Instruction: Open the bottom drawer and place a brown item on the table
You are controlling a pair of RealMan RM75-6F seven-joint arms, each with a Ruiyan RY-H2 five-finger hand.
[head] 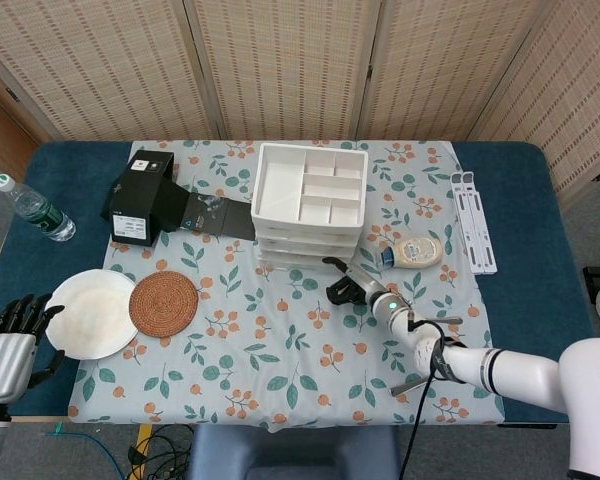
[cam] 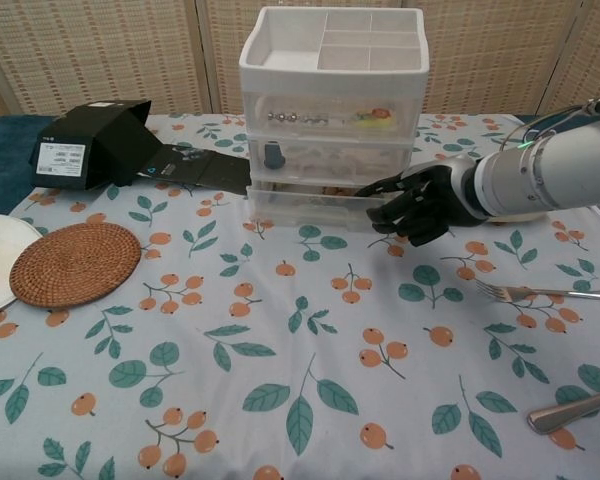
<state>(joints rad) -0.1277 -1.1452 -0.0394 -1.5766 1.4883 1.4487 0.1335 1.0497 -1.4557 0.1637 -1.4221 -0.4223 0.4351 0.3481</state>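
Observation:
The white three-drawer unit (head: 310, 205) (cam: 330, 120) stands at the middle back of the table, with an open divided tray on top. Its bottom drawer (cam: 310, 208) is translucent, and something brownish shows dimly behind its front. My right hand (cam: 420, 200) (head: 352, 284) is at the drawer's right front corner, dark fingers stretched out, with fingertips (cam: 368, 189) at the upper edge of the drawer front. It grips nothing. My left hand (head: 10, 335) hangs off the table's near left corner, fingers spread and empty.
A black box (head: 140, 195) with its flap open lies left of the unit. A woven coaster (head: 164, 303) and a white plate (head: 88, 313) lie front left, a water bottle (head: 35, 210) at far left. A jar (head: 412, 250), fork (cam: 540, 292) and white rack (head: 473, 233) are on the right.

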